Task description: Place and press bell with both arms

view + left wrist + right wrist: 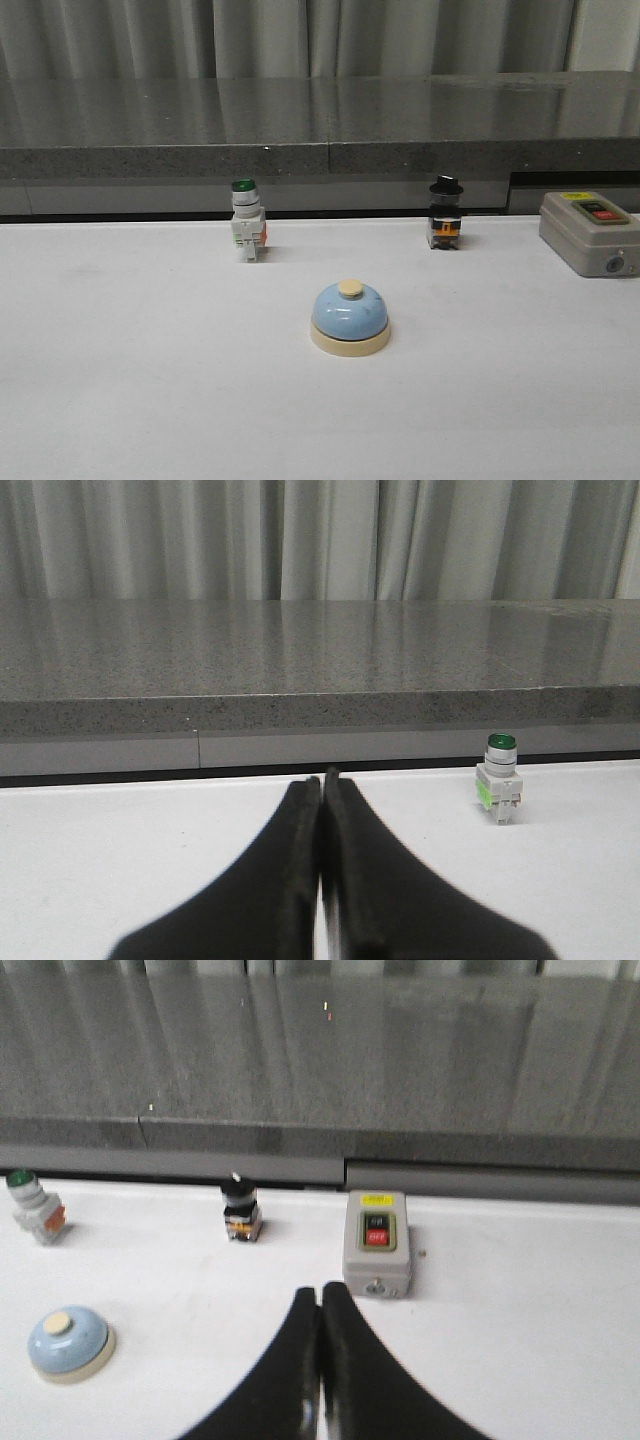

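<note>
The light-blue dome bell [350, 317] with cream base and cream button stands upright on the white table, near the middle in the front view. It also shows in the right wrist view [69, 1340], well off to one side of my right gripper [321, 1292], which is shut and empty above the table. My left gripper [322, 781] is shut and empty; the bell is out of its view. Neither arm shows in the front view.
A green-capped white pushbutton [246, 219] stands behind the bell to the left, also in the left wrist view [499, 791]. A black-capped switch [445, 213] stands back right. A grey box with a red button [590, 231] sits far right. A grey stone ledge [320, 125] bounds the table behind.
</note>
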Robot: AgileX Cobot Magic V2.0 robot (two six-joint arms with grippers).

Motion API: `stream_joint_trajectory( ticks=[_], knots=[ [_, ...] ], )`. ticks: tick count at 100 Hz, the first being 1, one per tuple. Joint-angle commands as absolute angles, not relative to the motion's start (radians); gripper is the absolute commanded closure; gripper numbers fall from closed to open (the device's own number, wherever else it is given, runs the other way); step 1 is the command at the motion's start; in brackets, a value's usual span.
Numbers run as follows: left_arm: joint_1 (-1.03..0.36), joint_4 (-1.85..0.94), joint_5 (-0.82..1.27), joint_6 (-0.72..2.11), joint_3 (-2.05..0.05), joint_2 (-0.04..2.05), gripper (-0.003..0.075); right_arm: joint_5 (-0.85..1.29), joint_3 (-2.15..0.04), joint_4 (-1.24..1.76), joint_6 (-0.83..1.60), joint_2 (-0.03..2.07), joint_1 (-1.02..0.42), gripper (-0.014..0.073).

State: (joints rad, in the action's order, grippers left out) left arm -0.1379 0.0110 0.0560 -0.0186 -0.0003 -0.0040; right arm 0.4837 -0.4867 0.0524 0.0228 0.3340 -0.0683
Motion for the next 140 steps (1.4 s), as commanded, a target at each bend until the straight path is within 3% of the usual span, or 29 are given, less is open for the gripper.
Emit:
stream_joint_trajectory(
  ticks=[1, 21, 70, 140],
  knots=[
    [-0.146, 0.011, -0.028, -0.025, 0.042, -0.034, 0.0740, 0.573, -0.631, 0.058, 0.027, 0.472, -0.059, 0.0654],
    [-0.146, 0.011, -0.028, -0.025, 0.042, -0.034, 0.0740, 0.738, -0.791, 0.066, 0.027, 0.707, -0.059, 0.0654],
    [-0.146, 0.011, -0.028, -0.025, 0.042, -0.034, 0.0739, 0.682, -0.808, 0.125, 0.028, 0.980, -0.076, 0.0654],
    [-0.146, 0.011, -0.028, -0.025, 0.042, -0.034, 0.0739, 0.615, -1.165, 0.126, 0.028, 1.578, -0.451, 0.0654]
  ],
)
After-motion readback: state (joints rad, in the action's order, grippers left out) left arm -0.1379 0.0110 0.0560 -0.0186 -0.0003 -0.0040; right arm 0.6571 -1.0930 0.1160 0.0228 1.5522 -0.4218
